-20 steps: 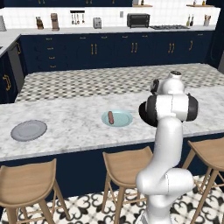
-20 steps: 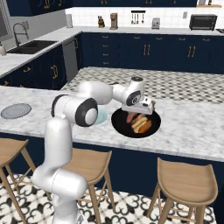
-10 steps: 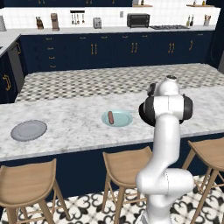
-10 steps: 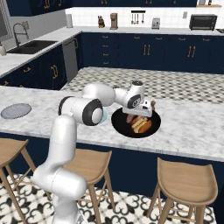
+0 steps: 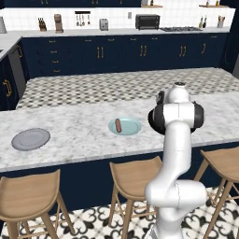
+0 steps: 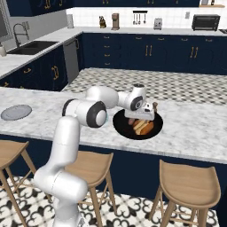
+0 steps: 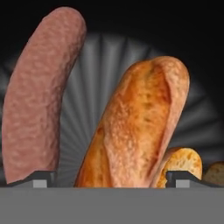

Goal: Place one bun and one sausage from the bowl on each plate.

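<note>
We see the gripper (image 6: 142,119) down in the bowl (image 6: 153,131) near the counter's front edge, jaws wide, straddling a bun (image 7: 135,131) without gripping it. A sausage (image 7: 39,92) lies beside it. The teal plate (image 5: 132,127) carries one sausage (image 5: 118,125); the grey plate (image 5: 31,139) sits toward the left end.

Near ends of bun (image 7: 140,131) and sausage (image 7: 37,100) cut off at hand view's bottom.

- The white arm (image 6: 84,113) rises from its base, bends at the elbow and reaches forward and low.
- The gripper (image 7: 105,177) points down, its jaws spread wide, holding nothing.
</note>
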